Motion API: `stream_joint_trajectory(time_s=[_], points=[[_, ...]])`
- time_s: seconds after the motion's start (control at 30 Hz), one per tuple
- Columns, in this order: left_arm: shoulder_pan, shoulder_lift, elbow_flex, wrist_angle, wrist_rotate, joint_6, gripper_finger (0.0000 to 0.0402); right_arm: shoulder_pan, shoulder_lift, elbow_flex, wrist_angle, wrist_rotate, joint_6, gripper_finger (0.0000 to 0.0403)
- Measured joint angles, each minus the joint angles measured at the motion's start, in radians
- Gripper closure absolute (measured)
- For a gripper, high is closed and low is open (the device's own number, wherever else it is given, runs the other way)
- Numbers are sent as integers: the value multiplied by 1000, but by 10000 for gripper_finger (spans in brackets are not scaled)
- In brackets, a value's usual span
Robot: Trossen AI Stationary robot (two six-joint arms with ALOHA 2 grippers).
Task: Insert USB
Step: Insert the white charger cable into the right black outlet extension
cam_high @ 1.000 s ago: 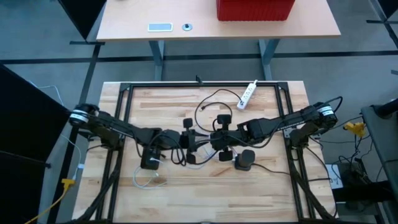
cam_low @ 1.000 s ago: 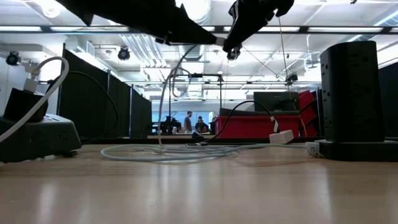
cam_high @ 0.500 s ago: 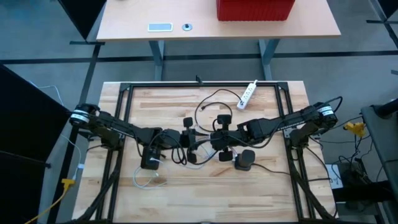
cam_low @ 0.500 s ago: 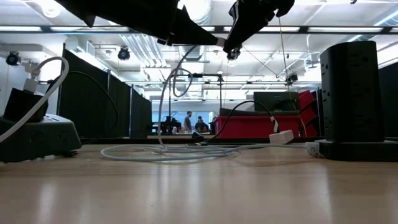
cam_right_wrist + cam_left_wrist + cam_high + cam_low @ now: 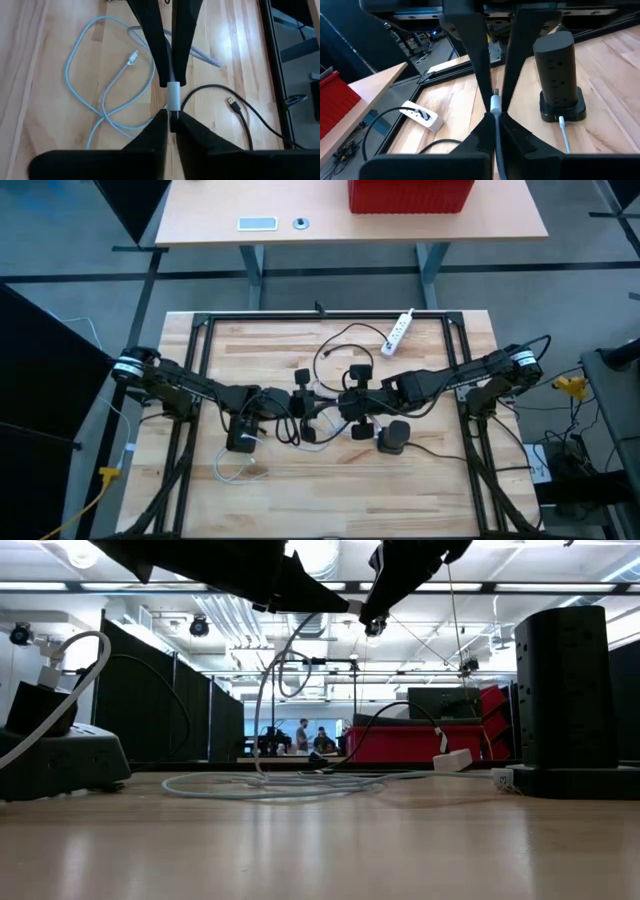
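USB plug (image 5: 495,104) above wooden table (image 5: 420,490); people (image 5: 311,737) beyond.

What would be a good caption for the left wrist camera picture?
Left gripper pinches a white-tipped USB cable above the wooden table, a black power tower ahead.

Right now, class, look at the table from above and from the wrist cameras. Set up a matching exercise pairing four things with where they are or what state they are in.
Things:
1. white power strip
2. black tower power strip
3. left hand
4. red bin

Places or states:
A. on the far tan desk
B. shut on the white USB plug
C. standing upright on the wooden table
D. lying flat near the table's far edge

Pairs: 1-D, 2-C, 3-B, 4-A
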Motion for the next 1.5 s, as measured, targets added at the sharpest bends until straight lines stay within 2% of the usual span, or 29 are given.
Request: stream_joint_trajectory(time_s=[0.2,0.33,0.53,0.67,0.87,0.97,1.17,1.33,1.5], points=[[0,0,0,-8,0,-9,400,0,-40,0,-13,-5,-5,287],[0,5,0,-12,10,-15,401,4,-104,-6,-81,-55,48,250],[24,62,-1,43,141,-43,401,55,-244,-82,-144,-92,224,238],[43,127,-1,122,216,-50,401,99,-324,-123,-154,-160,383,229],[76,249,2,284,342,-96,401,154,-355,-179,-262,-169,530,174],[84,320,62,249,352,-135,401,171,-349,-207,-293,-168,599,135],[84,462,280,17,377,-133,401,178,-350,-219,-289,-164,670,70],[89,553,364,-15,454,-113,401,201,-343,-243,-283,-151,697,58],[104,594,382,-20,457,-102,401,235,-341,-294,-257,-146,727,57]])
